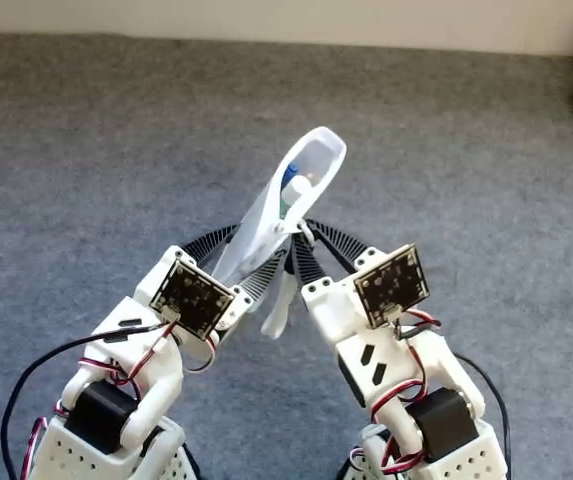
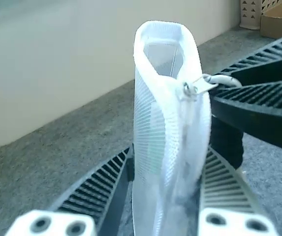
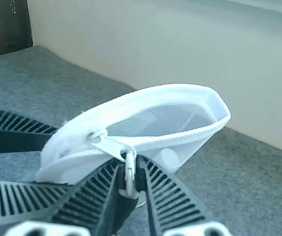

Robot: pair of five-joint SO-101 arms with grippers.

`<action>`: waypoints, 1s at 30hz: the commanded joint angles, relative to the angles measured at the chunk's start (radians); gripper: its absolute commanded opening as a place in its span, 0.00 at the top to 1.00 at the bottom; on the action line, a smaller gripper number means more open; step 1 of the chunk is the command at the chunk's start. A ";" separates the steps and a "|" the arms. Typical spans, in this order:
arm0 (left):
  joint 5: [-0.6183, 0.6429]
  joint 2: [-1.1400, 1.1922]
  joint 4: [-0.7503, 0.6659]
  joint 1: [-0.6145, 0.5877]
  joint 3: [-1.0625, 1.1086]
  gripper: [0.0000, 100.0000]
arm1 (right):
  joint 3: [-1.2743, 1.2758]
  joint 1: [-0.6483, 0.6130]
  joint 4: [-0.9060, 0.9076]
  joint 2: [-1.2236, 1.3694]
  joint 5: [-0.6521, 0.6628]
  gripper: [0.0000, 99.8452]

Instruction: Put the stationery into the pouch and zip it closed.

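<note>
Grey carpet surface (image 1: 86, 150), w/ pale wall (image 1: 266, 20) running behind. R arm is holding up the white mesh pouch (image 1: 269, 215) by the zip pull, its long axis pointing away from the arm bases twd the wall.

L pincer (image 2: 168, 155) is part-open around the pouch body at the near end. R pincer (image 3: 130, 167) is pinching together on the zip pull (image 3: 129, 172), which is hanging off the slider (image 3: 96, 137). Stationery (image 1: 294, 185) (blue & white item) is sitting inside and showing through the mouth (image 1: 318, 160), which is gaping at the far end.

Judgement: loading is looking done and the zip is approx. part-closed, w/ the slider lying at the near end of the open stretch.

Key relation: the open teeth are running from the slider straight away from the R pincer along the long axis. The coming pull is therefore needing to travel outward along that line once L is anchoring the near end. R is the arm nearer the slider.

Risk: mesh buckling if the pull is drifting off-axis.
</note>
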 commanded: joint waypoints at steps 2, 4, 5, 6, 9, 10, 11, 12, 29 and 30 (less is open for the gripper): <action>0.009 -0.016 -0.048 0.015 -0.062 0.88 | -0.010 -0.016 0.019 0.002 0.012 0.99; 0.009 -0.016 -0.046 0.031 -0.062 0.92 | -0.010 -0.016 0.019 0.002 0.012 0.99; 0.008 -0.016 -0.046 0.039 -0.061 0.93 | -0.010 -0.016 0.019 0.002 0.012 0.99; 0.008 -0.016 -0.044 0.044 -0.061 0.95 | -0.010 -0.015 0.019 0.002 0.012 0.99; 0.009 -0.018 -0.043 0.045 -0.061 1.00 | -0.010 -0.010 0.015 0.004 0.012 0.99; 0.009 -0.018 -0.041 0.044 -0.062 0.99 | -0.010 -0.010 0.013 0.004 0.012 0.99; 0.009 -0.018 -0.041 0.044 -0.062 0.99 | -0.010 -0.008 0.010 0.004 0.011 0.99; 0.009 -0.018 -0.041 0.041 -0.062 0.99 | -0.010 -0.004 -0.002 0.004 0.011 0.99; 0.011 -0.272 0.190 0.039 -0.047 1.00 | 0.001 0.294 -0.312 0.012 -0.114 0.99; 0.011 -0.268 0.192 0.039 -0.047 1.00 | 0.001 0.300 -0.314 0.012 -0.114 0.99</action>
